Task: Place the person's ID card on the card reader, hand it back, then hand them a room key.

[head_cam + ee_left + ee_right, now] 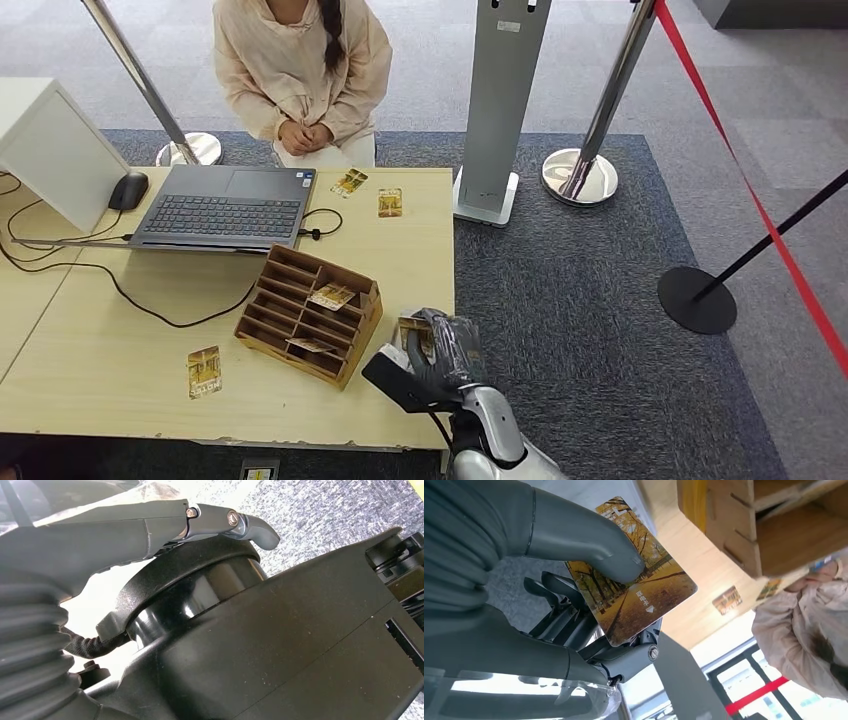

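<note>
Item one: our right hand [432,352], raised over the near right corner of the table [120,385], just right of the wooden rack [262,318]. It pinches a card [639,592] between thumb and darker fingers [574,625]; the card shows an autumn tree-lined path, printed face toward the wrist camera, thumb pressed on that face.

Item two: our left hand [150,530], seen from its wrist camera against dark body parts and grey carpet. The index finger lies stretched out; whether the other fingers are spread or curled we cannot tell.

Item three: rack, a slotted cardboard organizer set at an angle on the table, with one card [331,296] lying on an upper slot and another [308,345] in a lower one.

Item four: loose cards on the table. One [204,371] lies near the front edge, left of the rack. Two lie at the far edge before the person: one [349,182] beside the laptop's corner, one [390,202] just right of it.

Item five: laptop [225,207], open, far side of the table, cable trailing; mouse [128,190] to its left, beside a white box [50,150].

Item six: person [300,75], seated across the table, hands clasped.

Item seven: grey kiosk [497,110] on the carpet right of the table.
</note>
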Available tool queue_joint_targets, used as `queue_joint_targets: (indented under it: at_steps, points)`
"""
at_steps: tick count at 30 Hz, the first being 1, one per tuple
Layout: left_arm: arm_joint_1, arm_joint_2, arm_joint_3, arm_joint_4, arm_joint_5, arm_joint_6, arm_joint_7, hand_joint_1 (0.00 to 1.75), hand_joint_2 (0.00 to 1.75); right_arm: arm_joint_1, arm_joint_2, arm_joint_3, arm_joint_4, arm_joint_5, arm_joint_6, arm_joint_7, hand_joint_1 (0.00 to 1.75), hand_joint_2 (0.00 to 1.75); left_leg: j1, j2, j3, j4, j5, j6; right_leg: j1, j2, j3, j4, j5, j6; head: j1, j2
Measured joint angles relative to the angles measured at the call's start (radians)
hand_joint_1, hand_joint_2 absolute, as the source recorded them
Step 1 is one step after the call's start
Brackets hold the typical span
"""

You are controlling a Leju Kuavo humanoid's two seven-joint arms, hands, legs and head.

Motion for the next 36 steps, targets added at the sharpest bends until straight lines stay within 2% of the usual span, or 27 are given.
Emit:
queue_joint_targets:
  at_steps: [7, 10, 14, 21, 32, 36]
  points:
    - [0.0, 0.001, 0.003, 0.0, -0.007, -0.002, -0.002, 0.0, 1.75, -0.047, -0.026, 0.001, -0.123, 0.113, 0.019, 0.089, 1.75, 1.75, 0.0, 0.0, 0.0, 0.0, 0.0, 0.0, 0.0, 0.0, 0.0, 0.0, 0.0, 0.0, 0.0, 0.0]
    - [0.0, 0.001, 0.003, 0.0, -0.012, -0.004, -0.004, 0.0, 1.75, -0.095, -0.046, -0.001, -0.217, 0.189, 0.067, 0.152, 1.75, 1.75, 0.0, 0.0, 0.0, 0.0, 0.0, 0.0, 0.0, 0.0, 0.0, 0.0, 0.0, 0.0, 0.0, 0.0]
    - [0.001, 0.001, 0.003, 0.0, -0.017, -0.005, -0.006, 0.0, 1.75, -0.142, -0.068, 0.0, -0.325, 0.231, 0.102, 0.182, 1.75, 1.75, 0.0, 0.0, 0.001, 0.0, 0.0, 0.0, 0.0, 0.0, 0.0, 0.0, 0.0, 0.0, 0.0, 0.0]
    - [-0.001, 0.002, 0.003, 0.0, -0.023, -0.01, -0.006, 0.0, 1.75, -0.177, -0.082, 0.006, -0.417, 0.245, 0.117, 0.188, 1.75, 1.75, 0.0, 0.0, 0.0, 0.0, 0.0, 0.0, 0.0, 0.0, 0.0, 0.0, 0.0, 0.0, 0.0, 0.0]
    - [-0.002, 0.003, 0.002, 0.0, -0.029, -0.018, -0.006, 0.0, 1.75, -0.221, -0.068, 0.032, -0.432, 0.239, 0.133, 0.179, 1.75, 1.75, 0.0, -0.001, 0.0, 0.0, 0.0, 0.0, 0.0, 0.0, 0.0, 0.0, 0.0, 0.0, 0.0, 0.0]
    - [-0.009, -0.004, 0.001, 0.0, -0.047, -0.009, 0.022, 0.0, 1.75, -0.258, -0.039, 0.049, -0.4, 0.15, 0.175, 0.149, 1.75, 1.75, 0.0, 0.0, -0.001, 0.0, 0.0, 0.0, 0.0, 0.0, 0.0, 0.0, 0.0, 0.0, 0.0, 0.0]
